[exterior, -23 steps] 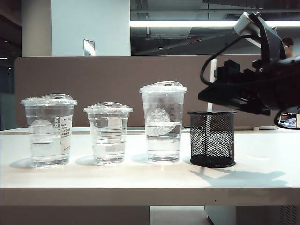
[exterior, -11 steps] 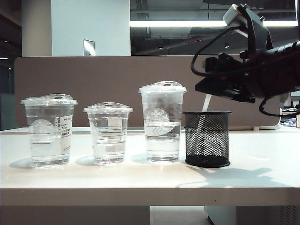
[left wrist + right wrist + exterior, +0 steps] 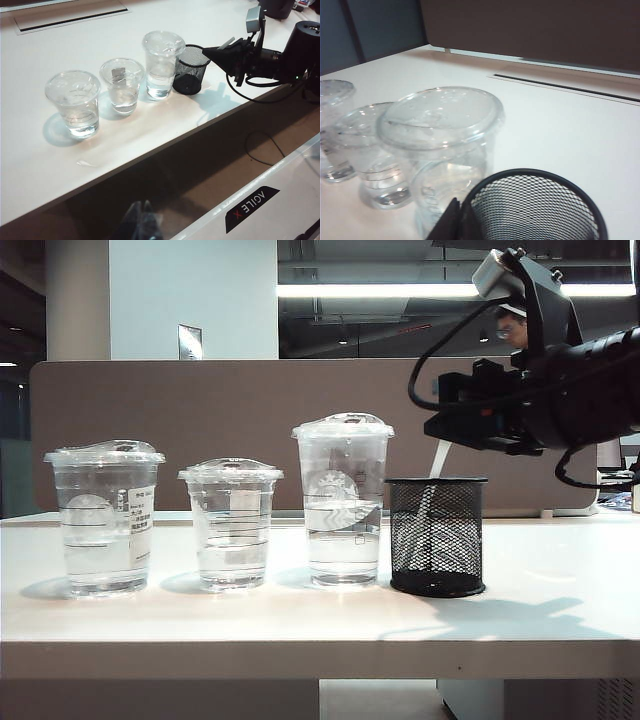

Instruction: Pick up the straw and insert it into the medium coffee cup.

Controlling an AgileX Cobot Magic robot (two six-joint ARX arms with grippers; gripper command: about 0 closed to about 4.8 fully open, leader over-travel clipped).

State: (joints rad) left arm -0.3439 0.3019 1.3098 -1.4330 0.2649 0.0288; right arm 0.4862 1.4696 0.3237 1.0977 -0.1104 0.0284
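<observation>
Right end effector (image 3: 440,430) above the mesh holder (image 3: 437,536), clamped on the straw (image 3: 437,462) sticking out at its 12 o'clock. Left end effector (image 3: 141,222) closed, idle above tabletop (image 3: 300,620) level. Grasp step; next: lift clear, carry toward 9 o'clock to the medium cup (image 3: 104,518), align with lid hole.

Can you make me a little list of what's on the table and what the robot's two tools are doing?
medium coffee cup: left end of the row, lid on, no straw in it
short cup: in the middle
tall cup: beside the black mesh holder
straw: leaning in the holder, its upper part in the right tool
right tool: above the holder, shut on the straw
left tool: high, off the table front edge, far from the cups; open or shut unclear
</observation>
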